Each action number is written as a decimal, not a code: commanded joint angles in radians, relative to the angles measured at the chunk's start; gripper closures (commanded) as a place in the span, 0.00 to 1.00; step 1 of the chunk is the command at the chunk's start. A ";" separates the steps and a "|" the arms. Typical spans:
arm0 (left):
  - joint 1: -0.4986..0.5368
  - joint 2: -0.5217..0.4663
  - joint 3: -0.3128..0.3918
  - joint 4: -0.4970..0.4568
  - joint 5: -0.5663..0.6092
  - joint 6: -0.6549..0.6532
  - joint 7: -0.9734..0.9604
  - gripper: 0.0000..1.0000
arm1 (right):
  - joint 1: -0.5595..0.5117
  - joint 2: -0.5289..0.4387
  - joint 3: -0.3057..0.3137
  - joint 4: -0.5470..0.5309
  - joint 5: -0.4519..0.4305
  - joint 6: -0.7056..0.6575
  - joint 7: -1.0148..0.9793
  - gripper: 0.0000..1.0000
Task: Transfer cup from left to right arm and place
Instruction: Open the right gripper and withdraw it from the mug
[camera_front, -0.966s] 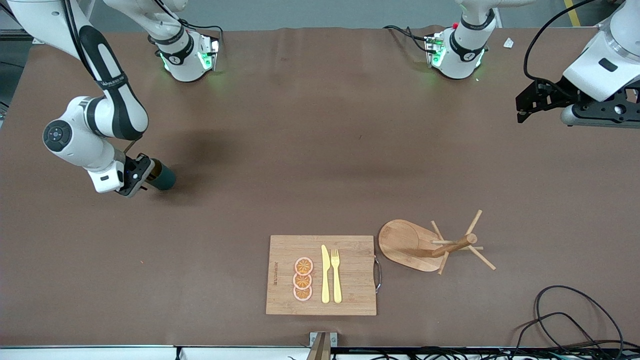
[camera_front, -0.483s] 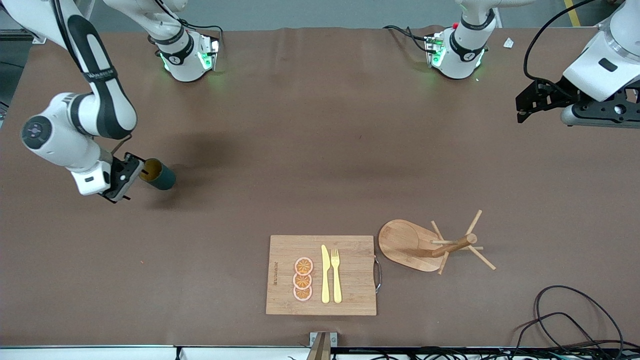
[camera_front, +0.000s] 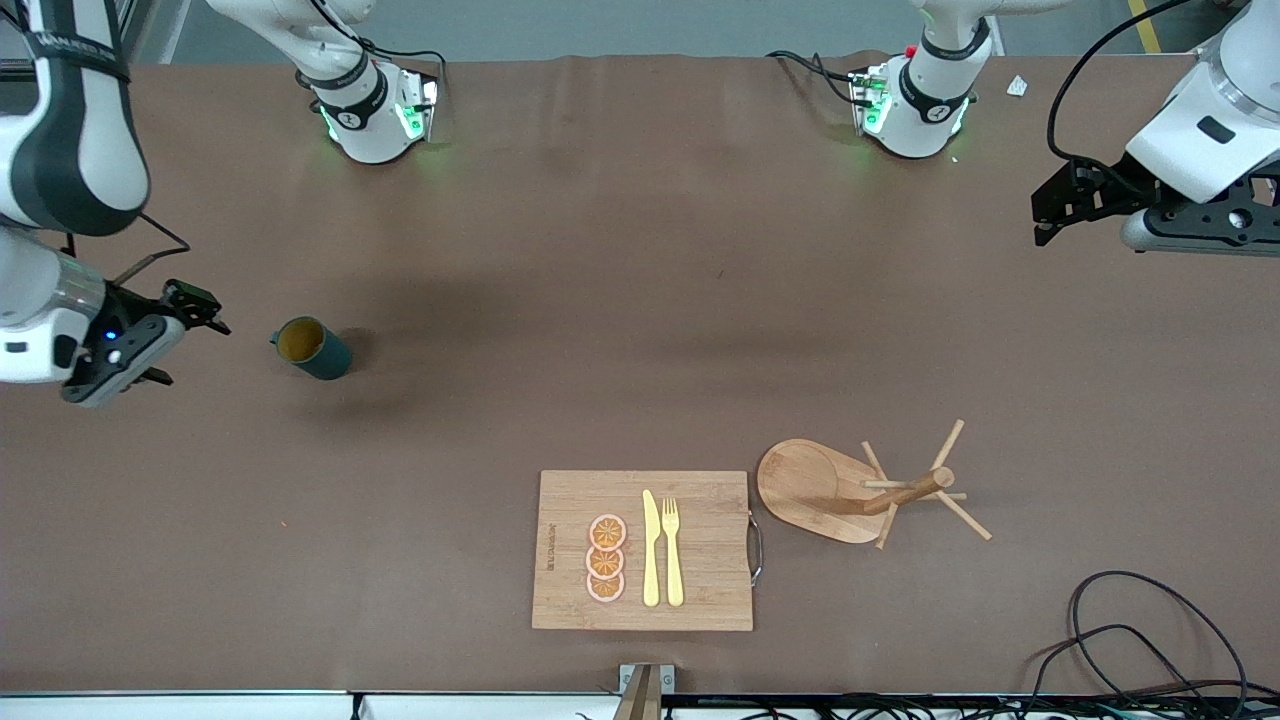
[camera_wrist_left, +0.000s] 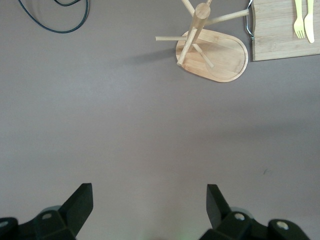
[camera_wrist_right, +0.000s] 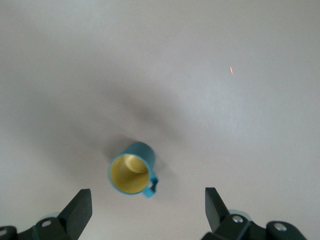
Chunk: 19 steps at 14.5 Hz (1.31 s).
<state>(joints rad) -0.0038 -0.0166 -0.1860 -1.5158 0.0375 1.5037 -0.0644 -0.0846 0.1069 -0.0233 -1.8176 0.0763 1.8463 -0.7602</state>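
Note:
The cup (camera_front: 311, 348) is dark teal with a yellow inside. It stands upright on the bare table toward the right arm's end, its small handle turned toward my right gripper. My right gripper (camera_front: 185, 340) is open and empty, apart from the cup and beside it at the table's edge. In the right wrist view the cup (camera_wrist_right: 131, 169) sits between and ahead of the open right gripper (camera_wrist_right: 147, 206), untouched. My left gripper (camera_front: 1046, 214) is open and empty, waiting above the left arm's end of the table; its wrist view shows the left gripper (camera_wrist_left: 150, 200) open over bare table.
A wooden cutting board (camera_front: 700, 560) with orange slices (camera_front: 606, 558), a yellow knife (camera_front: 651, 548) and a fork (camera_front: 672, 550) lies near the front edge. A wooden mug tree (camera_front: 860, 490) stands beside it. Black cables (camera_front: 1130, 620) lie at the front corner.
My right gripper let go of the cup and drew back toward the right arm's end of the table. The cup stays standing where it was set. The left arm has not moved.

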 joint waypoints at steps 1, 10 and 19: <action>0.002 -0.003 -0.004 0.019 -0.001 -0.019 0.020 0.00 | -0.017 0.007 -0.004 0.088 0.005 -0.093 0.218 0.00; 0.005 -0.009 -0.004 0.019 -0.010 -0.028 0.052 0.00 | -0.026 -0.021 -0.004 0.293 0.002 -0.403 0.649 0.00; 0.005 -0.020 -0.003 0.016 -0.013 -0.028 0.064 0.00 | 0.011 -0.015 0.006 0.354 -0.130 -0.427 0.786 0.00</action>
<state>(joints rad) -0.0038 -0.0253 -0.1871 -1.5056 0.0375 1.4918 -0.0197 -0.0794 0.1018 -0.0216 -1.4661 -0.0304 1.4256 0.0034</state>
